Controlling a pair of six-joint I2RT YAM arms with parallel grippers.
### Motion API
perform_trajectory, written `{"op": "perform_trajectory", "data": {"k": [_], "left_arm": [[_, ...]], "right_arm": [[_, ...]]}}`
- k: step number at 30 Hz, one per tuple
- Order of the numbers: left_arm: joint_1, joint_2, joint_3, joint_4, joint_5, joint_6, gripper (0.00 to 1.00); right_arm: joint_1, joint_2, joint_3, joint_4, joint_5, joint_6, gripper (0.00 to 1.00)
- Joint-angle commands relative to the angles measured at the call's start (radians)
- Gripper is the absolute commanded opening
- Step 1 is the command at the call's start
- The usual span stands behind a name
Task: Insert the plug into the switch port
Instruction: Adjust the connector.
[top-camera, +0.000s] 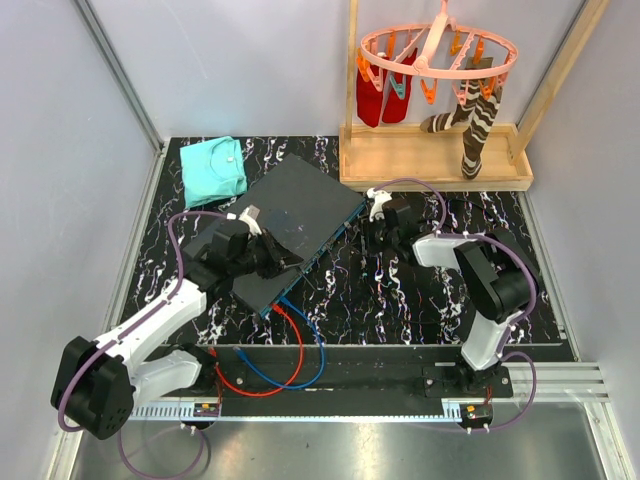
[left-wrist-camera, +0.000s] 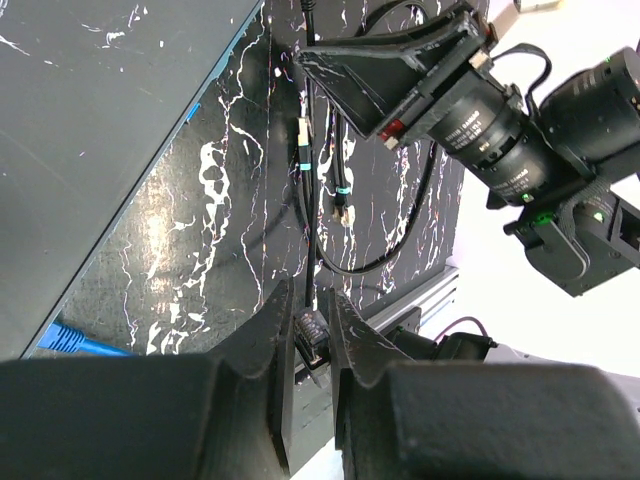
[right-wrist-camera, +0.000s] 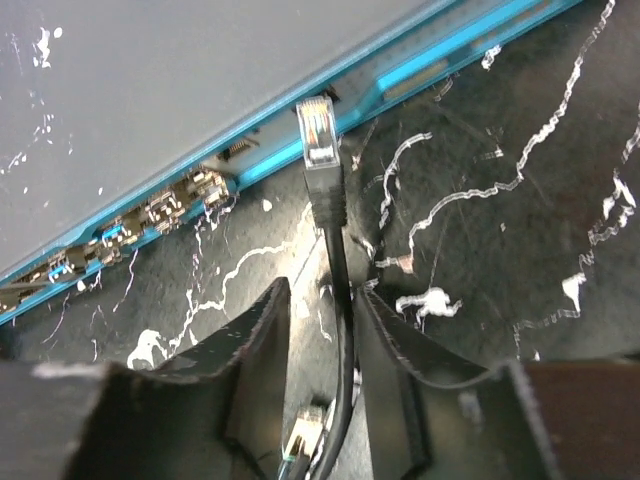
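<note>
Pinching a black cable (right-wrist-camera: 338, 250) between the fingers of the right pincer (right-wrist-camera: 322, 300), a little behind the plug (right-wrist-camera: 319, 130), and so carrying the clear plug stiffly forward, off the desk (right-wrist-camera: 500, 230). Aiming the plug's nose at the teal-blue front edge (right-wrist-camera: 420, 75) of the switch (right-wrist-camera: 150, 100), reaching that edge or stopping just short of it. Not yet seating the plug, judging by the whole plug body showing outside the casing. Not confirming alignment with any one socket, the plug tip hiding whatever opening lies behind it. Noting the row of sockets (right-wrist-camera: 170, 205) running further left along the same edge.

Hovering the left pincer (left-wrist-camera: 308, 300) at the near corner of the switch, fingers drawn nearly together with only a slim gap. Unable to tell whether anything is pinched there, or whether the casing is being steadied.

Recording a blue cable (top-camera: 300, 360) and a red cable (top-camera: 255, 385) already running out from the near end of the socket edge, and loose plugs (left-wrist-camera: 343, 205) lying on the desk between the arms.

Assessing progress as late-stage: pick-up and approach looking done. Leaving, by this judgement, the final lining-up with a free socket, the push home until the latch catches, and the release of the cable.
</note>
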Motion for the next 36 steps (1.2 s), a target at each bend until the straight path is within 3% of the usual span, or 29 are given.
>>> {"op": "perform_trajectory", "data": {"k": [1, 9, 14, 15, 19, 23, 24, 25, 27, 28, 32, 36], "left_arm": [[-0.004, -0.028, -0.005, 0.004, -0.024, -0.004, 0.0], [-0.002, -0.077, 0.008, -0.076, -0.055, 0.027, 0.02], [0.004, -0.156, 0.06, -0.255, -0.16, 0.127, 0.21], [0.008, -0.169, 0.075, -0.276, -0.176, 0.136, 0.3], [0.045, -0.247, 0.113, -0.391, -0.23, 0.179, 0.37], [0.051, -0.317, 0.141, -0.488, -0.289, 0.179, 0.39], [0.051, -0.346, 0.138, -0.505, -0.296, 0.168, 0.43], [0.051, -0.362, 0.134, -0.54, -0.315, 0.162, 0.56], [0.053, -0.396, 0.118, -0.571, -0.354, 0.156, 0.71], [0.056, -0.4, 0.115, -0.603, -0.398, 0.16, 0.81], [0.094, -0.361, 0.143, -0.636, -0.454, 0.205, 0.89], [0.174, -0.22, 0.209, -0.605, -0.466, 0.307, 0.96]], "right_arm": [[-0.003, 0.043, 0.067, 0.043, -0.048, -0.03, 0.36], [-0.003, -0.036, 0.058, 0.002, -0.08, -0.049, 0.0], [0.014, -0.165, 0.032, -0.052, -0.117, -0.053, 0.0], [0.023, -0.205, 0.028, -0.084, -0.113, -0.067, 0.0], [0.119, -0.276, 0.056, -0.204, -0.105, -0.101, 0.0], [0.317, -0.298, 0.045, -0.253, -0.082, -0.069, 0.0], [0.346, -0.287, 0.044, -0.257, -0.07, -0.056, 0.0], [0.382, -0.281, 0.039, -0.261, -0.039, -0.052, 0.0], [0.44, -0.244, 0.035, -0.261, -0.025, -0.024, 0.0], [0.452, -0.232, 0.032, -0.261, -0.012, -0.017, 0.0], [0.501, -0.173, 0.038, -0.264, 0.033, -0.03, 0.0], [0.518, -0.134, 0.05, -0.259, 0.042, -0.027, 0.0]]}}
